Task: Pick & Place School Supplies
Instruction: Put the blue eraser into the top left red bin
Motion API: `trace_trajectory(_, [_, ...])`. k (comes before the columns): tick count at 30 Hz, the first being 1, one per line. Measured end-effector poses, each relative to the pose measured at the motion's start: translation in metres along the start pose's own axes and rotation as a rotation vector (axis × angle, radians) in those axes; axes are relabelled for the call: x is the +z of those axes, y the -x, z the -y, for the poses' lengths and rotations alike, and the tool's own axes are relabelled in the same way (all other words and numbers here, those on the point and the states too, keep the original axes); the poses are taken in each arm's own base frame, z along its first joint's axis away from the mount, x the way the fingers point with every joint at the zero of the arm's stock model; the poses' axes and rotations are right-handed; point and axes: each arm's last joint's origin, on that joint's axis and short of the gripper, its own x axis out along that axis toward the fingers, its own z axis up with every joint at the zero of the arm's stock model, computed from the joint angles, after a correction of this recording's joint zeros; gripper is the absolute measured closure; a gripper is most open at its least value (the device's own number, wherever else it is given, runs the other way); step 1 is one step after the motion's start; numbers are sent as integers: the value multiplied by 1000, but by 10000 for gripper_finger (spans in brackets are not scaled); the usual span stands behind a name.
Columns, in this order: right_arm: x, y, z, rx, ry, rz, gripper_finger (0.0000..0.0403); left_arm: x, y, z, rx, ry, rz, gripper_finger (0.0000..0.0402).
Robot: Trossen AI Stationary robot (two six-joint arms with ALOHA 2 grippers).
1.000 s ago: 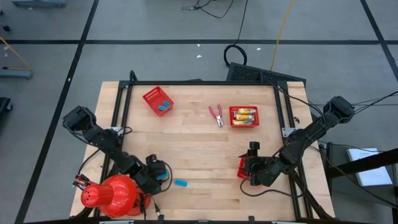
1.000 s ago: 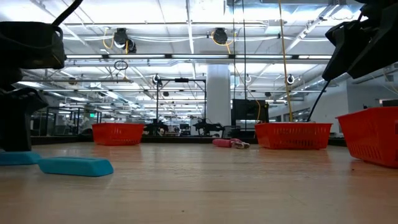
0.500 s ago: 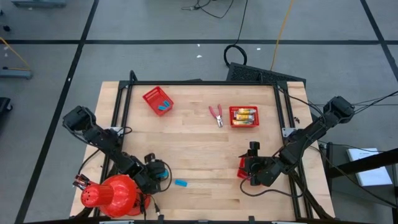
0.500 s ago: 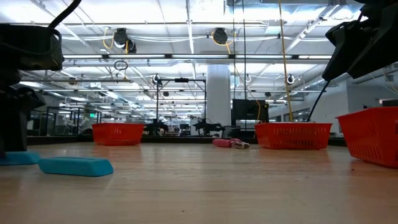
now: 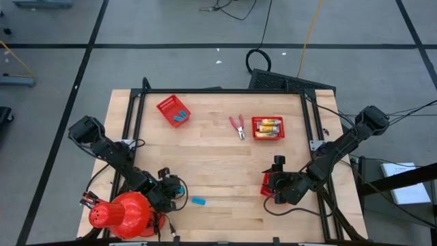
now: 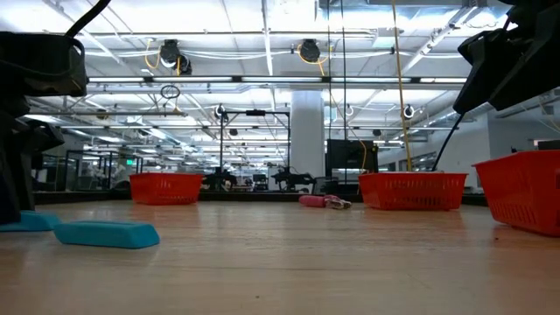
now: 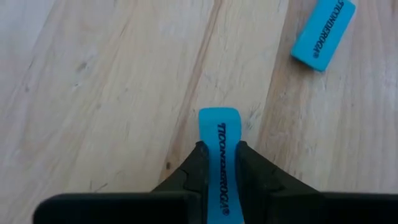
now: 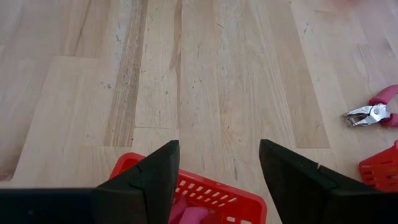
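Left tool (image 7: 219, 163) pinches one blue eraser (image 7: 219, 146) edgewise at the bench (image 5: 218, 164) near corner, presumably for carrying to a basket, a second eraser (image 7: 323, 32) lying near; right tool (image 8: 217, 163) hangs spread over a red basket (image 8: 186, 186).

Light wooden worktop (image 5: 212, 164), plank grain, dark frame along edges. Upper left of frame: red mesh basket (image 5: 173, 110), set askew. Upper centre: red-handled pliers-like tool (image 5: 237, 126), just beside second red basket (image 5: 268, 128). Lower right: third red basket (image 5: 265, 186), mostly hidden. Lower left: loose light-blue eraser (image 5: 199, 201) flat on wood, near another blue eraser (image 7: 220, 149) at surface level.
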Motion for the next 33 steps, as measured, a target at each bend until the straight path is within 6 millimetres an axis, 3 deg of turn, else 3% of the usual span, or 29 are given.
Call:
trace_trajectory(5, [0,0,0,0,0,0,190,6,7,-1,4,-18,95,353])
trace_trajectory(14, [0,0,0,-3,5,3,190,24,6,-21,156,-58,236,358])
trace_trajectory(18, [0,0,0,-3,5,3,190,32,4,-26,176,-99,243,399])
trace_trajectory(20, [0,0,0,-3,7,3,190,37,3,-28,176,-138,248,400])
trace_trajectory(29, [0,0,0,-2,5,6,190,62,1,-16,-123,-319,299,400])
trace_trajectory(33, [1,0,0,-2,4,6,190,57,-10,-32,-163,-281,260,400])
